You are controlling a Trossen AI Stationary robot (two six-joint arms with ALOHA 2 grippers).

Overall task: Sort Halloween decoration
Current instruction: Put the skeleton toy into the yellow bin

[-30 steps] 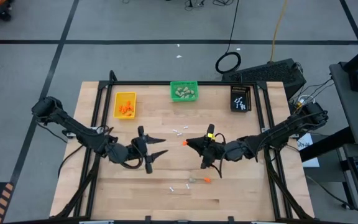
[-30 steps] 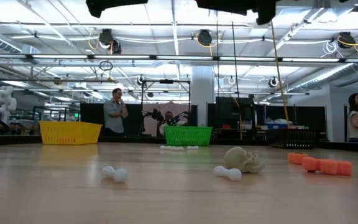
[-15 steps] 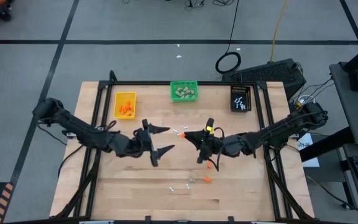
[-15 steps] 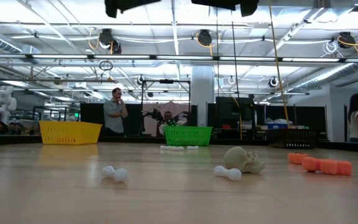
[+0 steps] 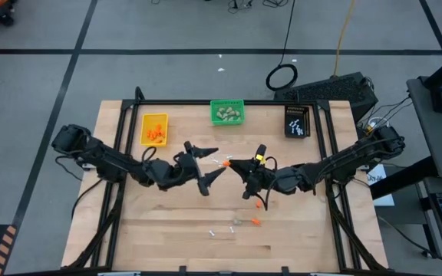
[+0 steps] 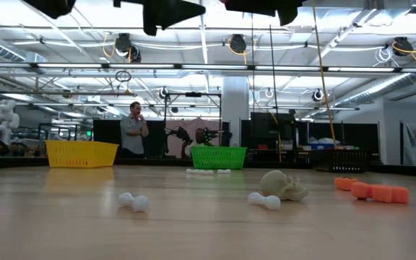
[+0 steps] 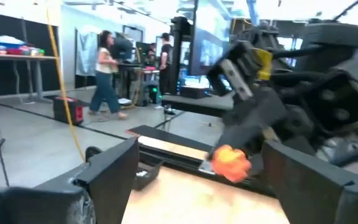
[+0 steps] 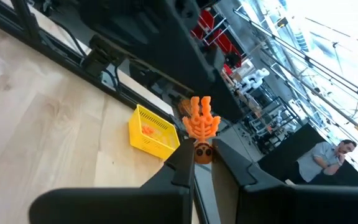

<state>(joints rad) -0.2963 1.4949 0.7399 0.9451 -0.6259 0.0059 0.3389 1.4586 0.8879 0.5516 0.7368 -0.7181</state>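
Now the left gripper (image 5: 204,163) stood with its fingers spread wide, just across from the right gripper (image 5: 232,165) above the middle of the table (image 5: 298,230). A second before, it had hung lower down the board with the fingers narrower; since then it had swung up toward the other arm and opened fully. The right gripper had barely moved over that time and stayed clenched on a small orange piece (image 8: 201,122), shaped like a tiny skeleton, pinched at its fingertips. From the left wrist view that orange piece (image 7: 231,163) sat directly ahead of the open fingers, between them but not yet touched.

Judging by this, a hand-over looked to be in preparation: the piece would pass to the left arm, which sits nearer the yellow bin (image 5: 154,129) where other orange bits already lay. The grip had not yet changed hands.

Below the two grippers, loose pieces were left on the table: a beige skull (image 6: 283,185), white bones (image 6: 133,201) and more orange bits (image 6: 371,191). Beyond the grippers stood the green bin (image 5: 227,113) holding beige lumps, and off past the right gripper a black bin (image 5: 297,120) with white sticks. Sorting seemed well begun but unfinished.
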